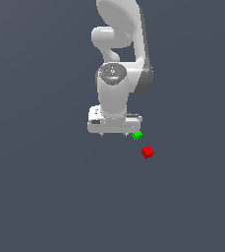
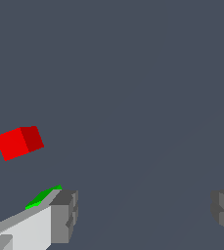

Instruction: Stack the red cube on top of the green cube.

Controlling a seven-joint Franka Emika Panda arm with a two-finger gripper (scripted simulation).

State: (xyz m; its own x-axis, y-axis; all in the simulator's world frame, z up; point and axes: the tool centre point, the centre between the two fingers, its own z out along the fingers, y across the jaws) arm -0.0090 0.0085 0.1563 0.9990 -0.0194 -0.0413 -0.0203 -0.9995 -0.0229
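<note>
Two tiny cubes on the plain grey counter (image 1: pixel 45 197), green cube (image 1: pixel 137 135) half hidden just beside one finger (image 2: pixel 59 215) of the gripper (image 1: pixel 115 134), red cube (image 1: pixel 147 152) near the green cube, apart, unobstructed, gripper spread wide and holding nothing, open counter all round.

This is a simulated scene, not a real room. The ground (image 1: pixel 40 197) is one flat dark grey-blue surface without edges, walls or furniture. The white arm (image 1: pixel 116 64) and the two small cubes have plain, untextured rendered faces.
</note>
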